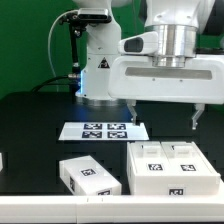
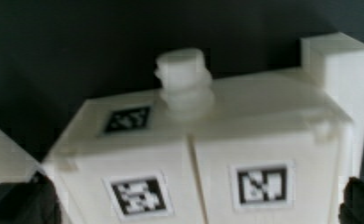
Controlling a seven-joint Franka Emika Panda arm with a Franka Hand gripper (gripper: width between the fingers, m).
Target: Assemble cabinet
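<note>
The cabinet (image 1: pixel 172 170) is the big white tagged box at the front of the table, toward the exterior view's right. My gripper (image 1: pixel 165 118) hangs open a little above it, one finger (image 1: pixel 133 112) over each side, touching nothing. In the wrist view the cabinet (image 2: pixel 197 140) fills the lower middle of the picture, with several square tags and a short round white peg (image 2: pixel 182 72) standing on it. My dark fingertips (image 2: pixel 15 200) show at both lower corners, wide apart, with the gripper (image 2: pixel 188 208) centred over the tagged face.
A smaller white tagged block (image 1: pixel 90 177) lies beside the cabinet on the exterior view's left. The marker board (image 1: pixel 103 130) lies flat behind them, before the arm's base (image 1: pixel 95 80). Another white piece (image 1: pixel 3 160) shows at the left edge. The table is black.
</note>
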